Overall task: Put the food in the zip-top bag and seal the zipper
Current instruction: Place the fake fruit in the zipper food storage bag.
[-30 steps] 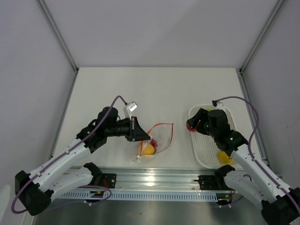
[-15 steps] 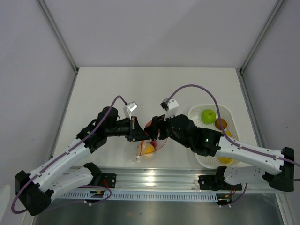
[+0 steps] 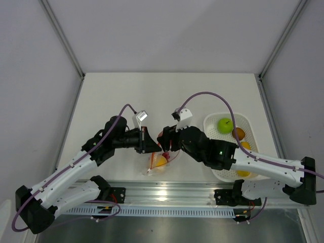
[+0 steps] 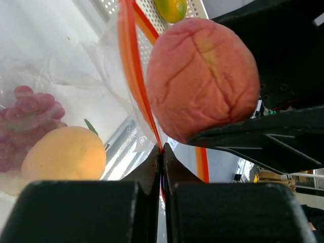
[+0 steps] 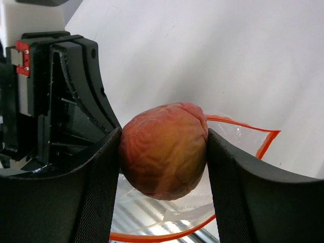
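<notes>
My left gripper (image 4: 162, 152) is shut on the orange-red zipper (image 4: 132, 76) and holds the mouth of the clear zip-top bag (image 3: 171, 155) up and open. Inside the bag lie a yellow-orange fruit (image 4: 63, 154) and a cluster of small red pieces (image 4: 25, 116). My right gripper (image 5: 164, 152) is shut on a wrinkled red-orange round fruit (image 5: 164, 149), hanging just above the bag's open mouth, whose zipper (image 5: 243, 126) loops behind and below it. Seen from above, that fruit (image 3: 163, 135) sits right next to the left gripper (image 3: 153, 144).
A white perforated tray (image 3: 246, 120) stands at the right with a green fruit (image 3: 225, 124), an orange one (image 3: 239, 133) and a yellow one (image 3: 243, 172). The right arm reaches across its left side. The metal rail (image 3: 162, 195) runs along the near table edge.
The right arm has swung from the tray over to the bag, carrying the red-orange fruit, and in the last half second edged slightly left. The left gripper has held still.
</notes>
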Robot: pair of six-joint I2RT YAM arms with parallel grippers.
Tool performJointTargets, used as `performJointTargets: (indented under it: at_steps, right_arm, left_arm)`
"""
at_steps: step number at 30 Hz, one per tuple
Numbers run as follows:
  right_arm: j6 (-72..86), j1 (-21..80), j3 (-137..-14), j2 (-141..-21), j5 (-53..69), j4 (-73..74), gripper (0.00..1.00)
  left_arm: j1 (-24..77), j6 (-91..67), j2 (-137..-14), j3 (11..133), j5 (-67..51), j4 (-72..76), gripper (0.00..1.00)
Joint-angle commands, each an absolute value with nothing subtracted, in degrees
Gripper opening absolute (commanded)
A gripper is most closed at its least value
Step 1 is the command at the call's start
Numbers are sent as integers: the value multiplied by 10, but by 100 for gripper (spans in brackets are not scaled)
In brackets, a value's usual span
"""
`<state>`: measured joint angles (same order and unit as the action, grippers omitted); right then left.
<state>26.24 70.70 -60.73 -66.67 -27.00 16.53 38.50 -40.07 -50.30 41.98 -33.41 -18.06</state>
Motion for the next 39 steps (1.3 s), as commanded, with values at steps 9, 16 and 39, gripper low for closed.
performJointTargets:
  at_steps: [9, 16, 39]
  right_arm:
    - [269, 737, -595, -616, -316, 188, 44]
    - [267, 738, -598, -624, -314, 191, 83]
    - [520, 658, -578, -549, -477, 389, 99]
  left_arm:
    - [386, -388, -504, 451, -333, -174, 0]
    - [386, -388, -505, 461, -330, -181, 1]
    - [386, -394, -491, 444, -335, -177, 1]
